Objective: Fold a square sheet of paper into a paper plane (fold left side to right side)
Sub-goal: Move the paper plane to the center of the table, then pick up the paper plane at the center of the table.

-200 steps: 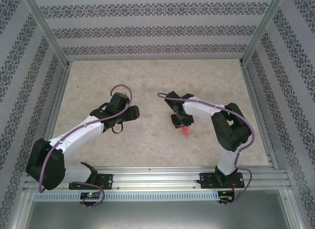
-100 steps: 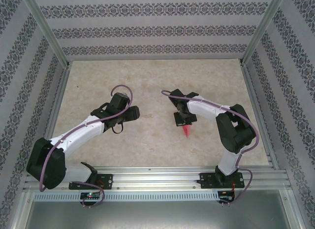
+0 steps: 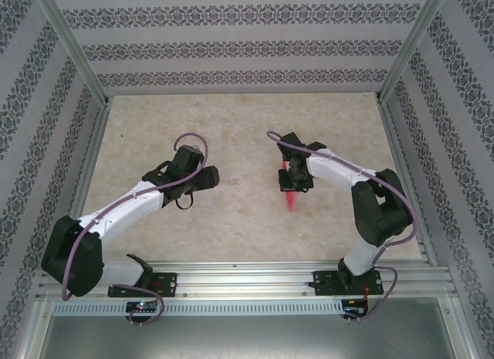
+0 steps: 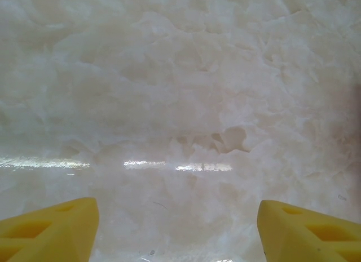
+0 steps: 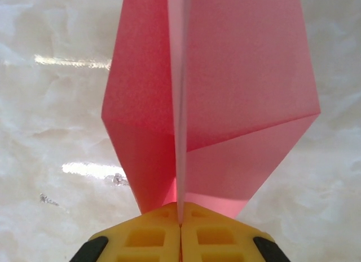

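Paper plane: pink-red, plain, unmarked. One sharp central crease, with layered flaps angling out to a corner on either side. It is pinched at the crease by the right gripper, whose yellow fingers are clenched together on it. In the top view the plane sits right of the table centre. The left gripper is released, jaws wide apart over bare table, well apart from the plane.

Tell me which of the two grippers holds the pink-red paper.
The right gripper: it is shut on the folded pink-red paper, while the left gripper stands open above the table.
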You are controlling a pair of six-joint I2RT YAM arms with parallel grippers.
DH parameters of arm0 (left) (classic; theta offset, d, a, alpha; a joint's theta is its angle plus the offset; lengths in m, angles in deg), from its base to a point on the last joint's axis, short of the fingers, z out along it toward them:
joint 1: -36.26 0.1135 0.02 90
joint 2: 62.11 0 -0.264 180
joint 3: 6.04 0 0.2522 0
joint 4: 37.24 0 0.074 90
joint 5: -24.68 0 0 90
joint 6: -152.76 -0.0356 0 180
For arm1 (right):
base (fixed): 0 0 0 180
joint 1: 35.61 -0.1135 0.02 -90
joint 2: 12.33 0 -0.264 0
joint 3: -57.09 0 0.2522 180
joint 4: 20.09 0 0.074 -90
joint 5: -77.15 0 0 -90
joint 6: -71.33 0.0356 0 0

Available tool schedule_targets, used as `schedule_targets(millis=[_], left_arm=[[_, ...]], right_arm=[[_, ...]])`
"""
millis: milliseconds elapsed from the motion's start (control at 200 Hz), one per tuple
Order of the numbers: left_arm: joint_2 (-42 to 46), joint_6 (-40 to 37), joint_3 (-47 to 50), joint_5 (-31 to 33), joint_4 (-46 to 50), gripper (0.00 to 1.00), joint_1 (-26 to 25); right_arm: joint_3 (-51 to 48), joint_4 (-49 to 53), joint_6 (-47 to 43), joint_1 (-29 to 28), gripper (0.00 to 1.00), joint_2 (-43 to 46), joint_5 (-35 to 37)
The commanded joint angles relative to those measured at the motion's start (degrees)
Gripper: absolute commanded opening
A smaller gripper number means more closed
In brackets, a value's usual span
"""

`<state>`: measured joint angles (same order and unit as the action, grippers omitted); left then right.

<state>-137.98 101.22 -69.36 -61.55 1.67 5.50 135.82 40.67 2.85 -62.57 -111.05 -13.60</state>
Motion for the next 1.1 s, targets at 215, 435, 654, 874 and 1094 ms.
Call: schedule_targets(millis=[215, 435, 654, 874, 1094], left_arm=[[-0.15, -0.68, -1.77, -0.20, -0.10, 0.83, 0.70], [-0.15, -0.56, -1.81, -0.19, -0.05, 0.91, 0.70], [0.03, -0.50, -1.90, -0.09, 0.32, 0.93, 0.71], [1.86, -0.71, -2.27, 2.60, 1.87, 1.00, 0.73], [4.92, -1.61, -2.72, 4.92, 3.88, 1.00, 0.70]], right_arm=[[-0.61, -2.00, 0.96, 0.86, 0.14, -4.28, -2.06], [-0.96, -1.94, 0.89, 0.95, 0.17, -5.59, -2.14], [-1.24, -1.76, 0.89, 0.94, 0.17, -7.06, -1.70], [1.50, 0.24, 0.43, 0.86, 0.05, -5.32, -1.16], [11.68, 5.00, 1.54, 0.86, 0.03, -7.88, 0.31]])
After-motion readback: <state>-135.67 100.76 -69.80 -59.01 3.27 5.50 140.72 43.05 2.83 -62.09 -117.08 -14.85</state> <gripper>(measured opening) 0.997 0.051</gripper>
